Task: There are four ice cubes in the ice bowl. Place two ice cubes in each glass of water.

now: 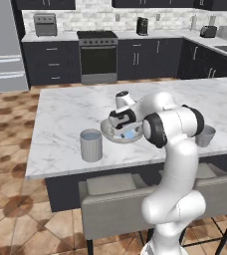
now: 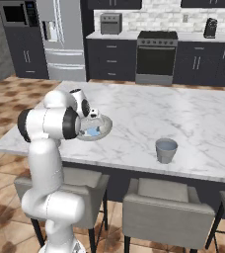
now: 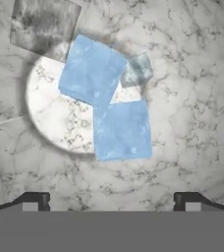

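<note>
Hand view looks straight down into the ice bowl, with the two fingertips spread wide apart and nothing between them. Ahead of the tips, roughly midway between them, lie two pale-blue ice cubes touching corner to corner; a fainter, greyer cube sits just beyond them. They look small, hard and slick, so I judge a square pinch across two flat faces of the nearer cube is safest; a corner grip would likely squirt it out. Its neighbour leans against it and may get nudged. Outward, one glass of water stands near the bowl on the counter, the other glass well apart.
</note>
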